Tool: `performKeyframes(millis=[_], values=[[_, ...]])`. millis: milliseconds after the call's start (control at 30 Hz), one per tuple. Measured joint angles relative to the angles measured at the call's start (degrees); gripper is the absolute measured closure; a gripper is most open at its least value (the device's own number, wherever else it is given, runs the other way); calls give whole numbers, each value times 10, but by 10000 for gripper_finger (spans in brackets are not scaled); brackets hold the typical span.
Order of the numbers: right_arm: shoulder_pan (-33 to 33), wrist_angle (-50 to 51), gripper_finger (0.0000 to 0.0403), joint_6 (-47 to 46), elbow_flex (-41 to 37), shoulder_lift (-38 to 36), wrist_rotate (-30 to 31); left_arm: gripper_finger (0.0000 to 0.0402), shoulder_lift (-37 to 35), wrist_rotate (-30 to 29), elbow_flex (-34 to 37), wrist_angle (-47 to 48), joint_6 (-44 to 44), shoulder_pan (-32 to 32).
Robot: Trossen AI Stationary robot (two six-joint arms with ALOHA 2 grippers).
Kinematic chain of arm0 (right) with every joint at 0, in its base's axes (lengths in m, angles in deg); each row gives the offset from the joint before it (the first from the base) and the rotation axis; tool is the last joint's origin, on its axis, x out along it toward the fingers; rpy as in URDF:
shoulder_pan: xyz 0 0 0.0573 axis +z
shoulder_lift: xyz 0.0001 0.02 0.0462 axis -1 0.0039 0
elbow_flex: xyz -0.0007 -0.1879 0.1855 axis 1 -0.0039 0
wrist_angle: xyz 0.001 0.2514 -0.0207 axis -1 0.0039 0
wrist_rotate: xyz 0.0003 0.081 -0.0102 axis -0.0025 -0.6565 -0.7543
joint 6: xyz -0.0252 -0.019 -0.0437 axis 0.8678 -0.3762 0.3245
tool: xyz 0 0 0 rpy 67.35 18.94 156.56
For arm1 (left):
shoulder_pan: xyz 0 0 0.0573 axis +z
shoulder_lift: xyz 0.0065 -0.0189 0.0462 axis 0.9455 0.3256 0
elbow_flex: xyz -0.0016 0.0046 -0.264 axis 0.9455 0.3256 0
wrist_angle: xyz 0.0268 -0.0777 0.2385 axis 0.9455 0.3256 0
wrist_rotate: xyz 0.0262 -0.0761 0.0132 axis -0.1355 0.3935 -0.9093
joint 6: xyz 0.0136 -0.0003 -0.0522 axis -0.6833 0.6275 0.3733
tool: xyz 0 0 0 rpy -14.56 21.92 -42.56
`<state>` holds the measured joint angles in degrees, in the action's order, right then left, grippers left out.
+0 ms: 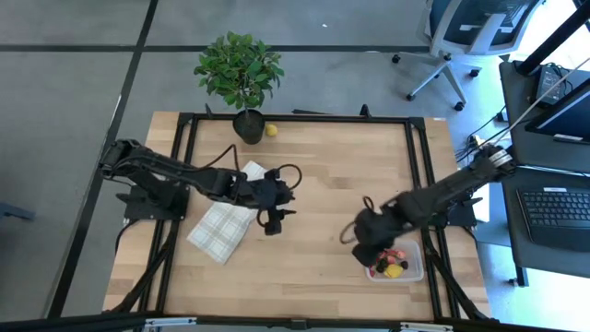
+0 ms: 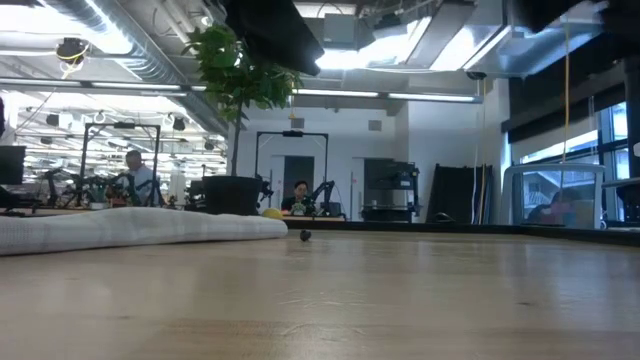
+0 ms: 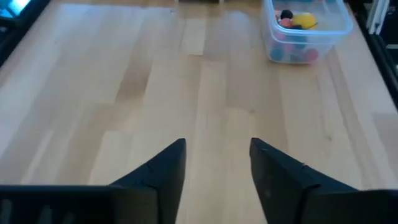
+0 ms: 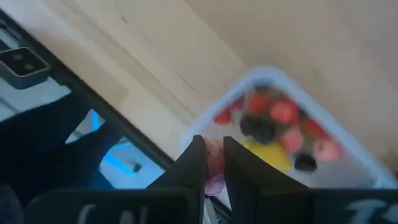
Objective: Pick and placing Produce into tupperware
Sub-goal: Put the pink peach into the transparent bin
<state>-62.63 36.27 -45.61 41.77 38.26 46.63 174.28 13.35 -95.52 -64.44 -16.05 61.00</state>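
One clear tupperware [image 1: 411, 259] sits at the near right of the table [image 1: 332, 184], its heap of produce [image 1: 393, 265] too jumbled to count; one lemon [image 1: 271, 130] lies far left beside one potted plant [image 1: 239, 72], and one plaid cloth [image 1: 224, 226] lies left

High view looks straight down on the whole table [image 1: 304, 175]. Low view sits at tabletop height, facing the room. Both wrist views and the high view share the tupperware [image 3: 306, 31].

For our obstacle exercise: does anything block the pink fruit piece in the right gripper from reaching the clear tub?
Nothing visible does: the right gripper holds the pink fruit piece just above the tub, at its rim.
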Motion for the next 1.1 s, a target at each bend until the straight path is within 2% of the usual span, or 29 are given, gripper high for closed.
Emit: performKeyframes(millis=[233,467,800,900,1033,1100], values=[[84,-15,356,-179,-79,-33,36,175,1,10,0,1,-16,33],[94,-67,354,-197,-136,-33,56,149,1,84,1,-19,-63,75],[94,-65,300,-201,-140,-33,57,144,13,184,2,-93,-95,123],[94,-65,271,-200,-140,-33,56,144,26,186,17,-142,-104,124],[94,-57,230,-202,-135,-38,35,148,22,211,93,-299,-90,129],[94,-55,215,-203,-123,-44,34,148,22,221,136,-345,-65,138]])
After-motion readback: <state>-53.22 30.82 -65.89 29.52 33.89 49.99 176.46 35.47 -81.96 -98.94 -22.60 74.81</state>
